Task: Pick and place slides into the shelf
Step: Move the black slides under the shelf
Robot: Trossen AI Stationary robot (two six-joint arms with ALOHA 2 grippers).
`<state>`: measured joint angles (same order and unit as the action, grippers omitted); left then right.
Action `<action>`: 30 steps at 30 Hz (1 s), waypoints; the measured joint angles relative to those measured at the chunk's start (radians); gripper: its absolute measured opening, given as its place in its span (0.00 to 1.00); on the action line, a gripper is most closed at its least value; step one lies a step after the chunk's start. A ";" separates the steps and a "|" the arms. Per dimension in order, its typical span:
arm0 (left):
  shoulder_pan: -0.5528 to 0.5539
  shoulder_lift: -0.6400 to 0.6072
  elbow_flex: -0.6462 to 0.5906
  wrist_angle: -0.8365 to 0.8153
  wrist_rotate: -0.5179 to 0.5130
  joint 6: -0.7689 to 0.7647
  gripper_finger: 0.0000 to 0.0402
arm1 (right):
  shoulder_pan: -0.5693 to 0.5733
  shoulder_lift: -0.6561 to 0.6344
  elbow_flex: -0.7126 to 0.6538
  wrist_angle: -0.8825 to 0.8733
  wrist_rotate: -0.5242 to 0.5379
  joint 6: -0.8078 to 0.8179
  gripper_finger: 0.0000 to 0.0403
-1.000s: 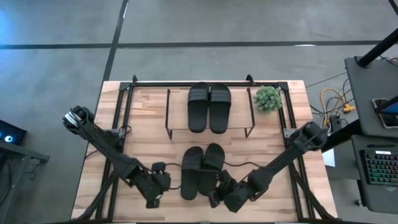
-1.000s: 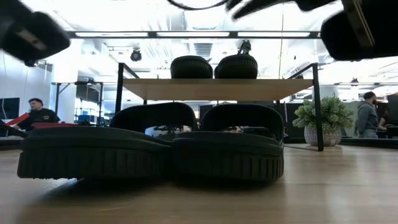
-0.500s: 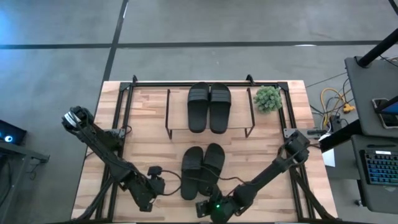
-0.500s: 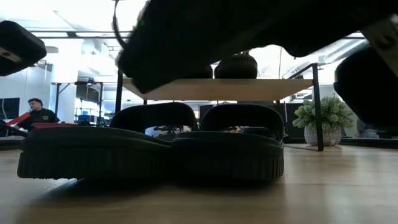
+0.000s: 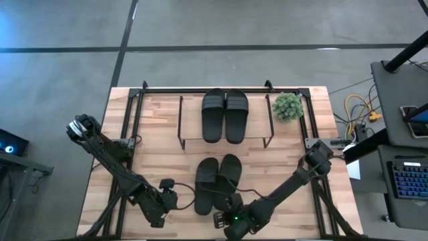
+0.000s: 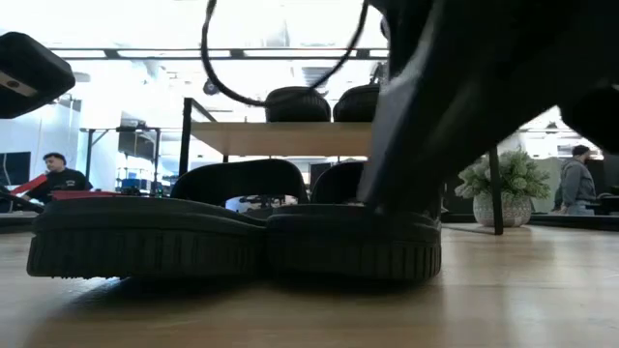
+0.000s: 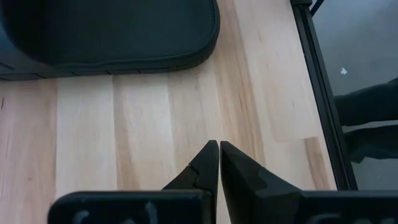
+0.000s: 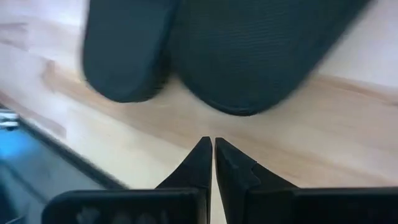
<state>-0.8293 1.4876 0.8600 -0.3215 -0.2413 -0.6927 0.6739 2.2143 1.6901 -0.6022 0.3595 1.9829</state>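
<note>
Two black slides (image 5: 207, 184) (image 5: 229, 174) lie side by side on their soles on the table, heels toward the near edge; the low view shows their heels (image 6: 145, 237) (image 6: 353, 240). Two more slides (image 5: 214, 115) (image 5: 236, 115) rest on the shelf's wooden top board (image 6: 329, 138). My left gripper (image 5: 167, 199) is shut, low over the table left of the near pair, whose heel (image 7: 112, 31) lies ahead of its fingertips (image 7: 217, 146). My right gripper (image 5: 224, 215) is shut just near of both heels (image 8: 124, 50) (image 8: 261, 56).
A small potted plant (image 5: 288, 106) stands right of the shelf. Black frame rails (image 5: 127, 134) run along the table's left, right and far sides. My right arm (image 6: 464, 97) fills the upper right of the low view. People show in the room behind.
My right gripper has turned and come down toward the table, ending behind the heels of the near pair. My left gripper has drawn back a little toward the near-left. All the slides have stayed put.
</note>
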 joint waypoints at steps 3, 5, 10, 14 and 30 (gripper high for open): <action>-0.004 0.000 0.000 0.000 0.000 -0.002 0.00 | -0.001 0.005 -0.010 0.020 0.000 -0.001 0.03; -0.004 0.000 0.000 0.000 0.000 -0.006 0.00 | -0.001 0.013 -0.012 0.024 -0.001 -0.001 0.03; -0.004 0.000 0.000 0.000 0.000 -0.006 0.00 | -0.012 0.038 -0.015 0.034 0.003 0.000 0.03; -0.004 0.000 0.000 0.000 -0.001 -0.006 0.00 | -0.024 0.044 -0.017 -0.055 0.037 0.056 0.03; -0.004 0.000 -0.001 -0.001 -0.014 -0.005 0.00 | -0.113 0.018 -0.013 -0.251 0.086 -0.027 0.03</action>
<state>-0.8333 1.4876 0.8589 -0.3229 -0.2551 -0.6982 0.5611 2.2318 1.6772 -0.8533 0.4458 1.9557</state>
